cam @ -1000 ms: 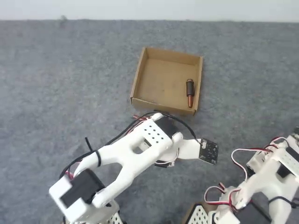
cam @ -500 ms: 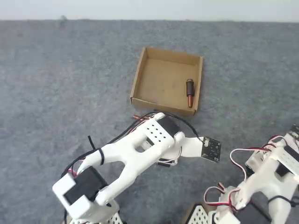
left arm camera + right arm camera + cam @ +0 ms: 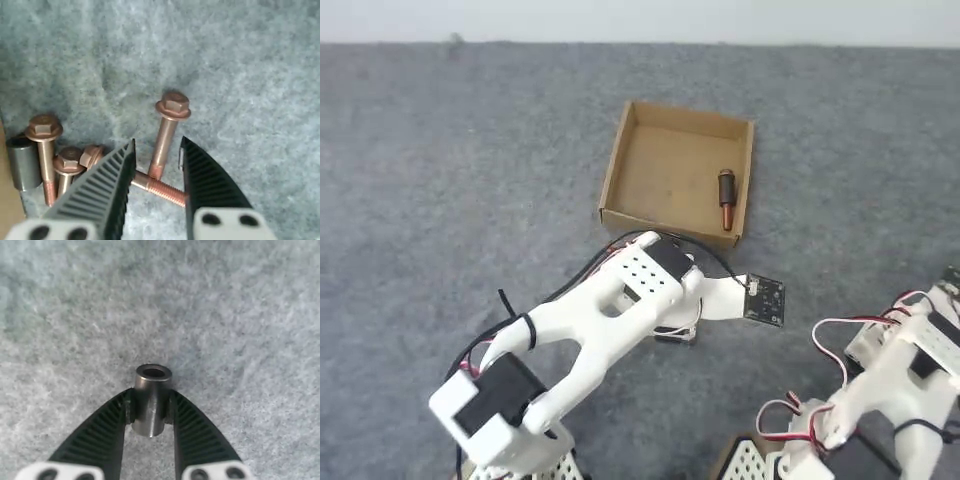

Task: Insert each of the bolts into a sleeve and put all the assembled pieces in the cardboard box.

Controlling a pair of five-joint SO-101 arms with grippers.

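Beneath my open left hand (image 3: 156, 146) lay a copper-coloured hex bolt (image 3: 169, 131), likely stiff, slick, best pinched mid-shank; my right hand (image 3: 151, 399) clenched a dark metal sleeve (image 3: 152, 388).

Four loose bolts (image 3: 172, 125), two empty sleeves (image 3: 151, 397), one assembled piece (image 3: 726, 200) and one cardboard box (image 3: 665, 225)

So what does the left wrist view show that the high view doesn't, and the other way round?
Left wrist view: loose copper hex-head bolts on the carpet, a dark grey metal sleeve beside them, and the left gripper, its black fingers open either side of one bolt's shank. High view: the brown cardboard box with one assembled bolt-and-sleeve piece lying in it, plus both white arms. Shared: the grey carpet.
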